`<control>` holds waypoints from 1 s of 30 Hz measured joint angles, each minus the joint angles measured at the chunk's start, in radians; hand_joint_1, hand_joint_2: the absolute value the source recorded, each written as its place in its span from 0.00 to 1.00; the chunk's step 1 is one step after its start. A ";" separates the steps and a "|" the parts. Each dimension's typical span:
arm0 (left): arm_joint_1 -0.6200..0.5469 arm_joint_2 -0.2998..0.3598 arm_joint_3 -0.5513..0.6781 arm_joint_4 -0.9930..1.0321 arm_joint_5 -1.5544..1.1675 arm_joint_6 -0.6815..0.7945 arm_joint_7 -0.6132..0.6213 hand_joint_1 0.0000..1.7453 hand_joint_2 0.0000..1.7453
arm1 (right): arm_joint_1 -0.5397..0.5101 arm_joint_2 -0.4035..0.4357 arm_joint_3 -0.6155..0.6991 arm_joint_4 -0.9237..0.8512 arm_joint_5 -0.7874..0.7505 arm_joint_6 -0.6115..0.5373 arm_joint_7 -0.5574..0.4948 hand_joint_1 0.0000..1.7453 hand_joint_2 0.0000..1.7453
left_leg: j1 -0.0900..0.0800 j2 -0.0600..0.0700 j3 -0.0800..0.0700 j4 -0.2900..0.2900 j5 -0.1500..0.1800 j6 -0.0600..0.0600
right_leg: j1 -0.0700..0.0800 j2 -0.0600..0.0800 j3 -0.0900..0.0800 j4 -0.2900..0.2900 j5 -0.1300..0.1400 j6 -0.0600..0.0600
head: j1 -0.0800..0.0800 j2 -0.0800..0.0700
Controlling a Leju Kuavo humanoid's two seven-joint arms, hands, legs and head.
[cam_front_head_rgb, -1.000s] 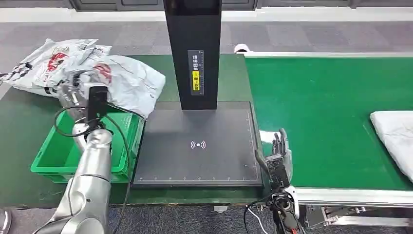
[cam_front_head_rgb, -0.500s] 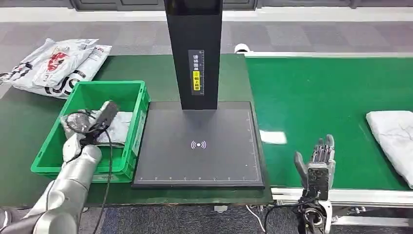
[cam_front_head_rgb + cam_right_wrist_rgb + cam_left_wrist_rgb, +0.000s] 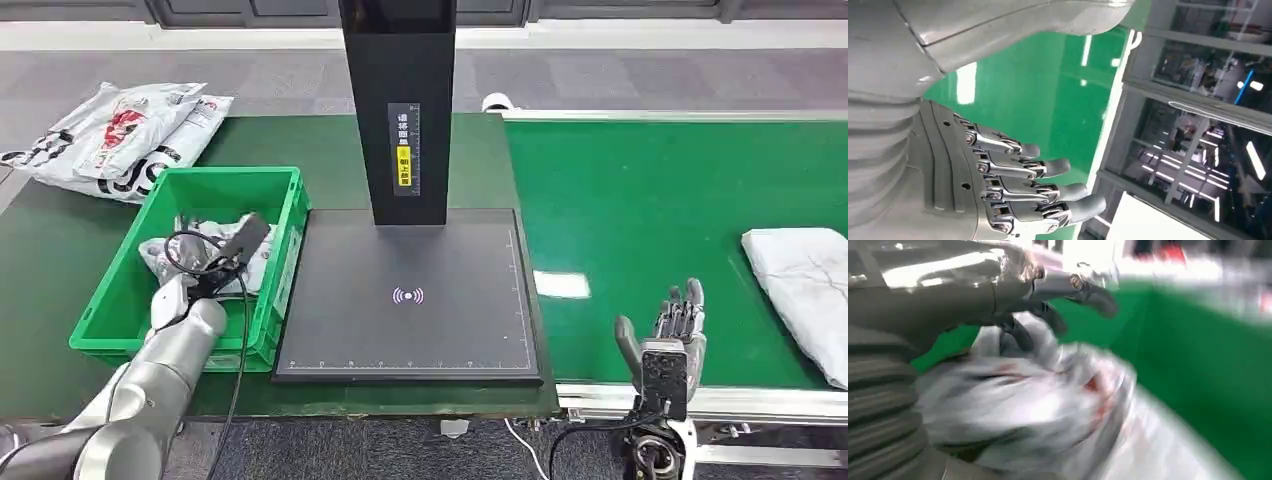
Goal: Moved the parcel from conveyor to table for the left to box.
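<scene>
Head view: black post, yellow-patched label, writing perhaps Chinese.

The head view is evenly and brightly lit from above, sharp across the frame, with soft, faint shadows. A pale rectangular glare patch lies on the conveyor belt near the centre of the frame, and the black scanner plate carries a dull sheen. The left wrist view is heavily motion-blurred: the parcel smears into white streaks, and highlights blow out along the top edge. The right wrist view is crisp on the right hand, with reflected ceiling lights streaking the green surface.
</scene>
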 measured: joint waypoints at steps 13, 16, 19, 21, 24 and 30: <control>-0.094 -0.015 0.112 -0.014 0.135 0.152 -0.209 0.00 0.00 | 0.000 0.003 0.000 0.000 0.007 -0.038 0.006 0.00 1.00 | 0.000 0.001 -0.005 0.000 0.001 -0.001 | 0.001 0.001 -0.006 0.000 0.002 0.000 | 0.000 0.000; -0.117 -0.025 0.148 -0.029 0.228 0.201 -0.345 0.00 0.00 | 0.000 0.003 0.000 0.000 0.006 -0.062 0.006 0.00 1.00 | 0.000 0.001 -0.007 0.000 0.001 -0.001 | 0.001 0.001 -0.008 0.000 0.002 0.000 | 0.000 0.000; -0.152 -0.050 0.184 -0.050 0.314 0.190 -0.462 0.00 0.00 | -0.002 0.003 0.000 0.000 0.002 -0.094 0.012 0.00 1.00 | 0.000 0.001 -0.008 0.000 0.001 -0.001 | 0.000 0.001 -0.008 0.000 0.002 0.000 | 0.000 0.000; -0.163 -0.068 0.194 -0.056 0.353 0.131 -0.503 0.00 0.00 | -0.002 0.003 0.000 0.000 0.003 -0.120 0.019 0.00 1.00 | 0.000 0.000 -0.007 0.001 0.001 -0.001 | 0.000 0.001 -0.008 0.000 0.002 0.000 | 0.000 0.000; -0.162 -0.112 0.195 -0.054 0.398 -0.050 -0.556 0.00 0.00 | 0.002 0.000 -0.008 0.000 0.023 -0.163 0.038 0.00 1.00 | 0.000 -0.003 -0.008 0.001 0.001 0.000 | 0.000 -0.001 -0.008 0.000 0.002 0.000 | 0.000 0.000; -0.090 -0.251 0.193 -0.041 0.461 -0.317 -0.698 0.00 0.00 | -0.025 -0.040 -0.110 0.069 0.157 -0.281 0.067 0.00 1.00 | -0.003 -0.002 -0.009 0.001 0.000 0.002 | -0.003 0.000 -0.008 0.000 0.003 0.002 | 0.000 0.000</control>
